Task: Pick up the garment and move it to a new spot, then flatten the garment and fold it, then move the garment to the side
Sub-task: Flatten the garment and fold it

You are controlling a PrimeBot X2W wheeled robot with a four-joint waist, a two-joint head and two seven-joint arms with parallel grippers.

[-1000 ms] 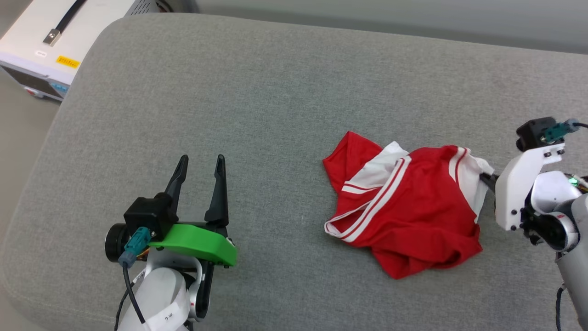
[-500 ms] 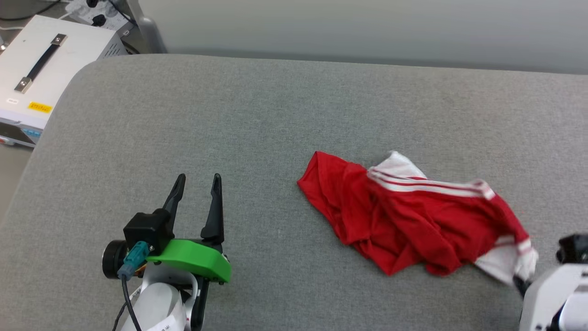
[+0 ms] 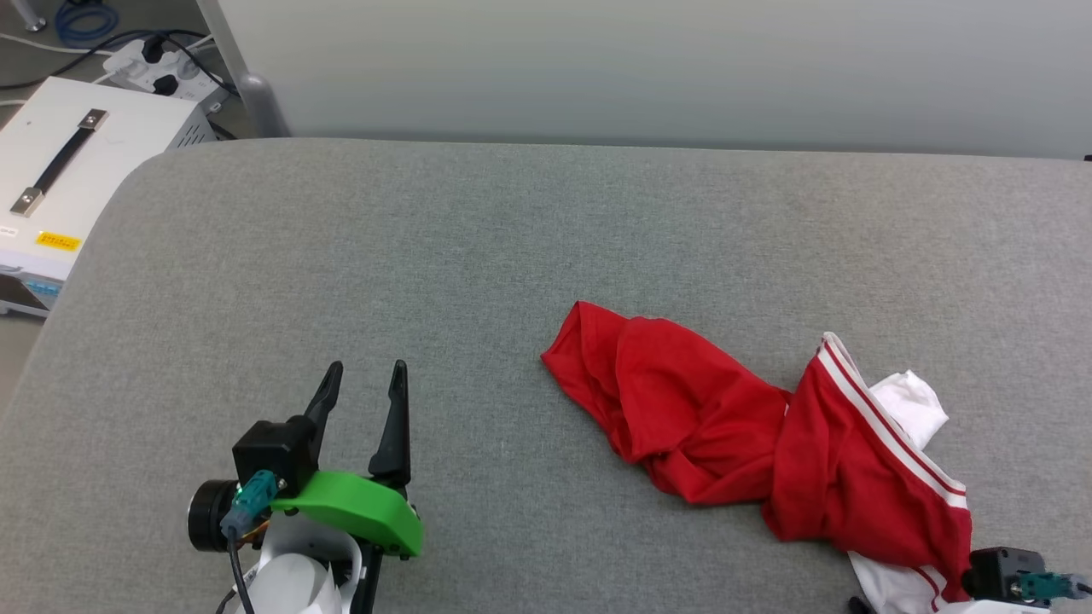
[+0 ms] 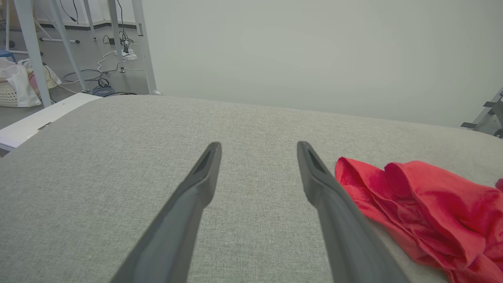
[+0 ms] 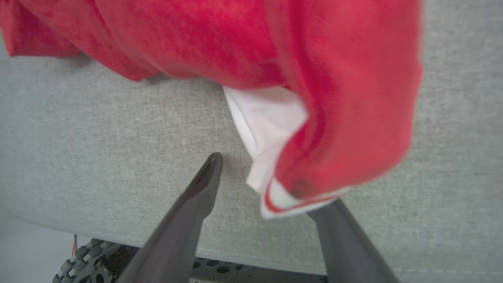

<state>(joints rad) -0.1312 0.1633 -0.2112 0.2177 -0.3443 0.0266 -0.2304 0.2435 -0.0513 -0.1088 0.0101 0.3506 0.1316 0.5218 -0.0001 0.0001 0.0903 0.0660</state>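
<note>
The garment (image 3: pixel 725 418), a red jersey with white sleeves and striped trim, lies crumpled on the right half of the grey padded surface (image 3: pixel 426 256), stretching to its near right corner. In the right wrist view the garment (image 5: pixel 275 47) hangs blurred just above my right gripper (image 5: pixel 271 181), which is open. A white sleeve edge drapes over its right finger, and the left fingertip (image 5: pixel 214 159) stands clear of the cloth. My left gripper (image 3: pixel 367 368) is open and empty over the near left, well left of the garment. In the left wrist view it (image 4: pixel 258 144) points across the surface, the garment (image 4: pixel 424 196) to its right.
A white equipment box (image 3: pixel 77 179) with a black handle stands off the surface's far left corner. A power strip with cables (image 3: pixel 162 64) lies on the floor behind it. A pale wall runs along the far side. The surface's near edge (image 5: pixel 118 236) lies just below my right gripper.
My right gripper has opened and let go of the white sleeve after dragging the garment toward the near right. The head camera has tilted up. The left arm has stayed put.
</note>
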